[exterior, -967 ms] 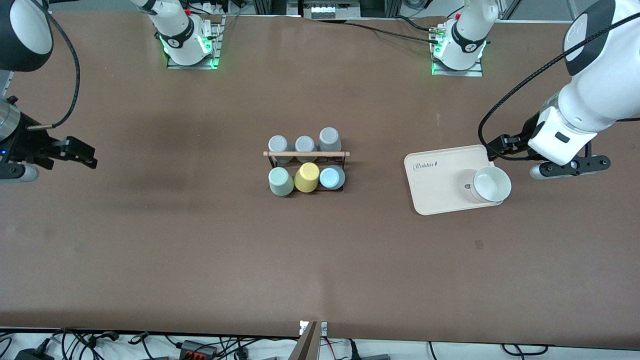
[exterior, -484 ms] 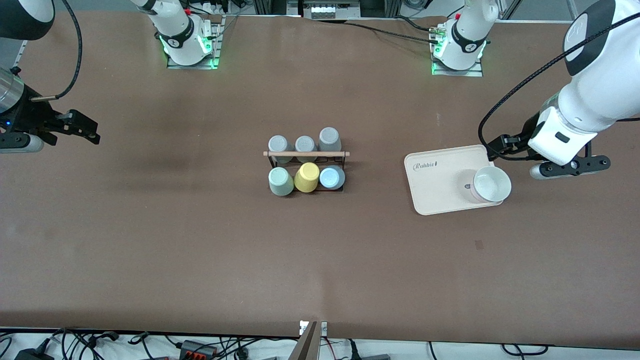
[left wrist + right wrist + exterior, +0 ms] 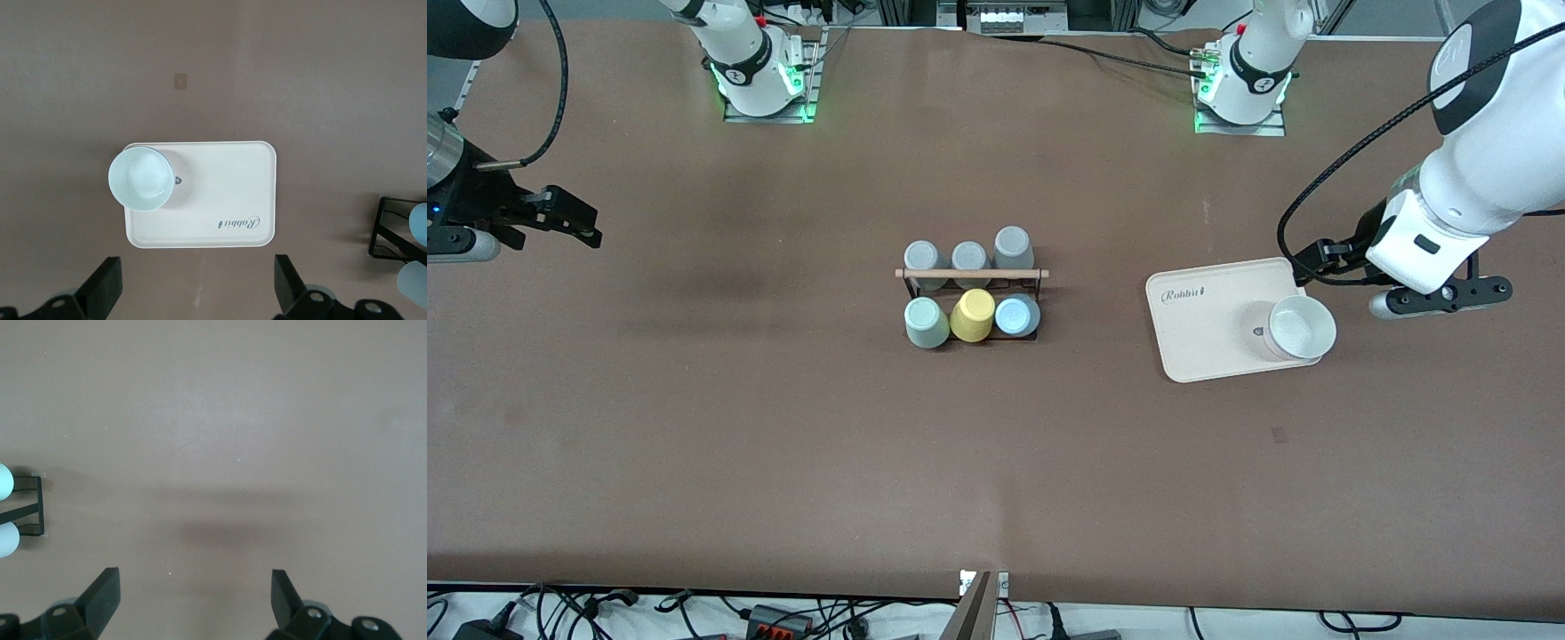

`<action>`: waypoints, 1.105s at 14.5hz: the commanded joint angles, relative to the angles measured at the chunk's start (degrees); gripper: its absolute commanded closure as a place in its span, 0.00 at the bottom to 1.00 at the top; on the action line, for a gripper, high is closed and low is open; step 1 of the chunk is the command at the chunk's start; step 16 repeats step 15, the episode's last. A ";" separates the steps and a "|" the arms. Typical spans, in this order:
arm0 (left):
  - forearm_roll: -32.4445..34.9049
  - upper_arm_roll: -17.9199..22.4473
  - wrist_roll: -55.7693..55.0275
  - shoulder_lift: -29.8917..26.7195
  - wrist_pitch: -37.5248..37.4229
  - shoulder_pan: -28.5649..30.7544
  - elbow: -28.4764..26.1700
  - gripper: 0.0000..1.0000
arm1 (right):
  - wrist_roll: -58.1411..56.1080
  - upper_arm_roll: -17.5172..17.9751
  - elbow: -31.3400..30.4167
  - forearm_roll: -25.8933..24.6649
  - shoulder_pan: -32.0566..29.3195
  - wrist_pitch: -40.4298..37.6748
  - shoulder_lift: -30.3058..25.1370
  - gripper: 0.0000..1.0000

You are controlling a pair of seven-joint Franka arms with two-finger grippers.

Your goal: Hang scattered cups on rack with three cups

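Mid-frame, the rack (image 3: 971, 293) holds the blue cup (image 3: 1013, 316) and green cup (image 3: 925, 322); the right gripper (image 3: 193, 597) hangs spread at the frame's upper-left edge; the left gripper (image 3: 197, 287) hangs spread over the tray's (image 3: 1209, 342) edge.

My work surface: wide brown table (image 3: 783, 444), matte, faintly mottled, soft shadows across it. Small dark square mark (image 3: 1279, 435) on tabletop toward left arm's end, nearer front camera than beige tray (image 3: 1200, 347). Two metal mounting plates (image 3: 769, 111) along table's top edge, lit green. Black cables (image 3: 1120, 55) trail there. Below table's near edge, pale floor with tangled cables and power strips (image 3: 774, 618). Light even, overhead; no walls or windows visible.
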 commanded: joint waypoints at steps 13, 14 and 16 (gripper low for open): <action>-1.03 -0.38 1.37 -0.85 -0.20 0.83 -0.52 0.00 | -0.36 0.59 -1.54 0.01 -0.76 -0.51 -1.28 0.00; -1.03 -0.38 1.37 -0.85 -0.20 0.83 -0.52 0.00 | -0.36 0.59 -1.54 0.01 -0.76 -0.60 -1.28 0.00; -1.03 -0.38 1.37 -0.85 -0.20 0.83 -0.52 0.00 | -0.45 0.59 -1.45 0.01 -0.67 -0.69 -1.28 0.00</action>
